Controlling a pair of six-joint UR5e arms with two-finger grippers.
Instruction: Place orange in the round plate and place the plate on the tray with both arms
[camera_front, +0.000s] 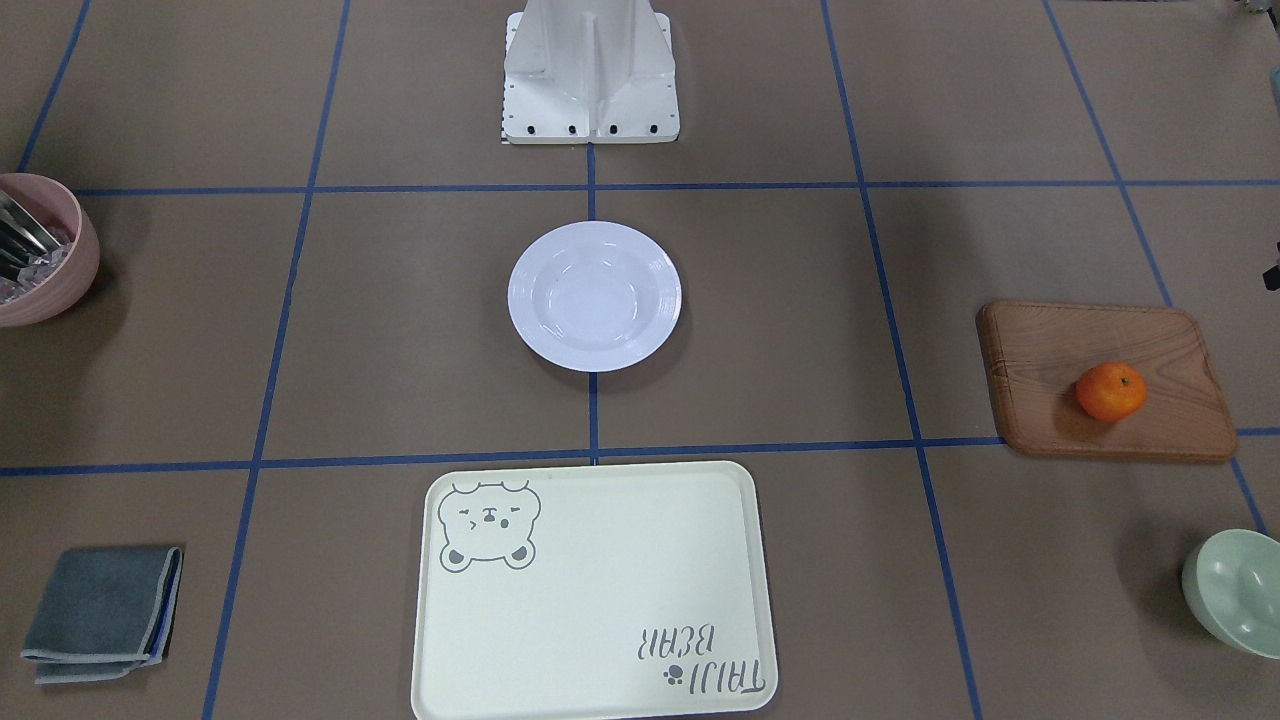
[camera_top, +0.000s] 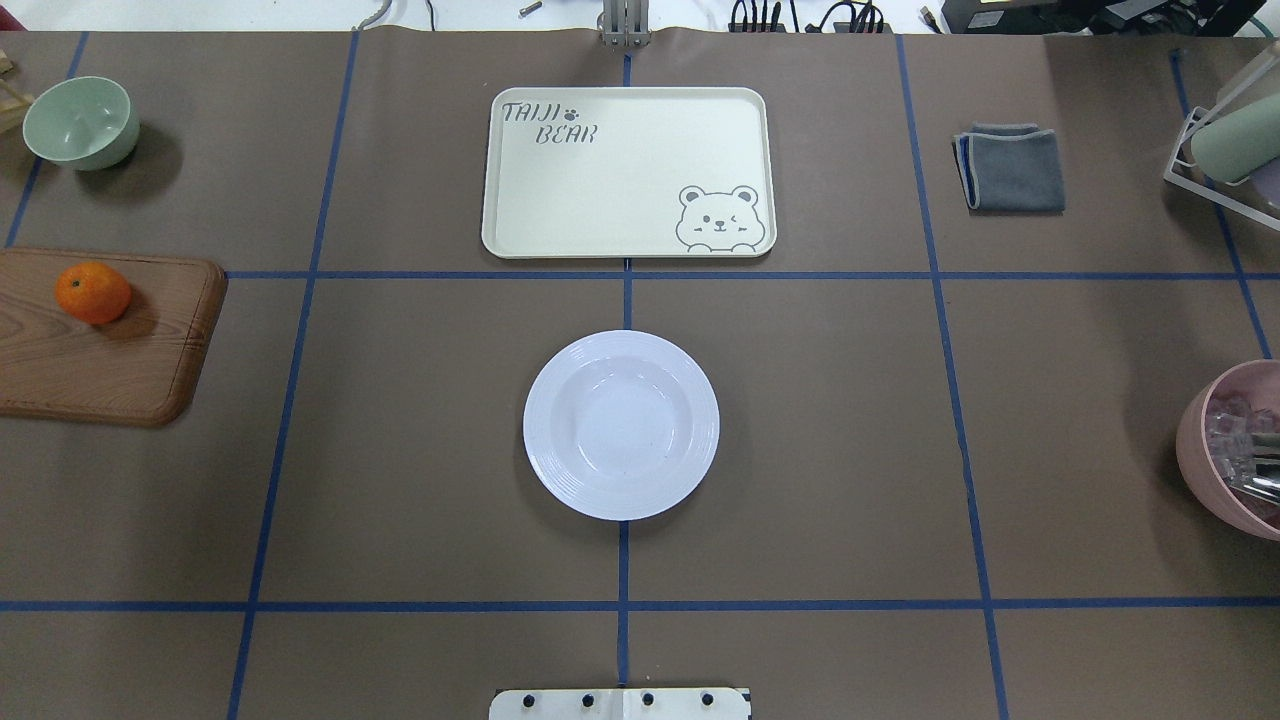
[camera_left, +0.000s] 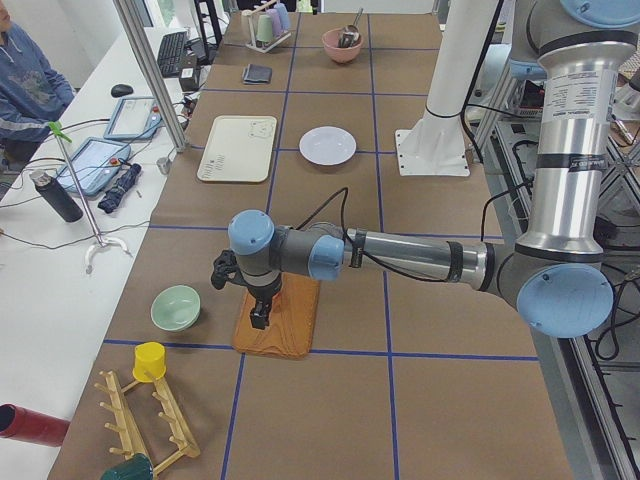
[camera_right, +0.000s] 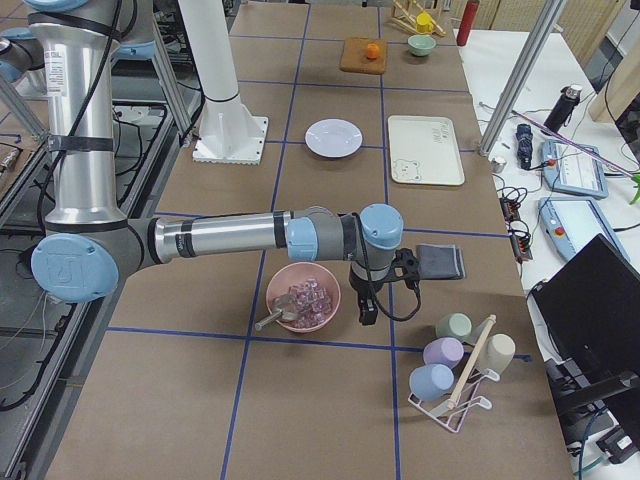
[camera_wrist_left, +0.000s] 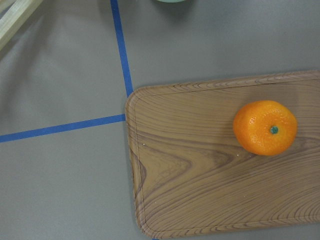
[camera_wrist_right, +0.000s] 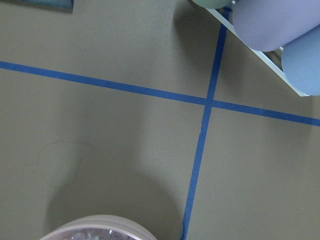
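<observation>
The orange (camera_top: 92, 292) lies on a brown wooden board (camera_top: 100, 370) at the table's left end. In the left wrist view the orange (camera_wrist_left: 265, 127) is at the right, stem dimple up, with no fingers showing. The empty white round plate (camera_top: 620, 425) sits at the table's middle. Beyond it lies the empty cream tray (camera_top: 620, 180) with its bear drawing. My left gripper (camera_left: 260, 312) hangs over the board, and I cannot tell whether it is open or shut. My right gripper (camera_right: 367, 312) hangs beside the pink bowl (camera_right: 303, 297), and I cannot tell its state either.
A pale green bowl (camera_top: 80, 122) stands beyond the board. The pink bowl (camera_top: 1235, 450) holds ice cubes and a utensil. A folded grey cloth (camera_top: 1010, 168) and a cup rack (camera_right: 455, 365) are at the right end. A person (camera_left: 25, 80) sits at a side desk.
</observation>
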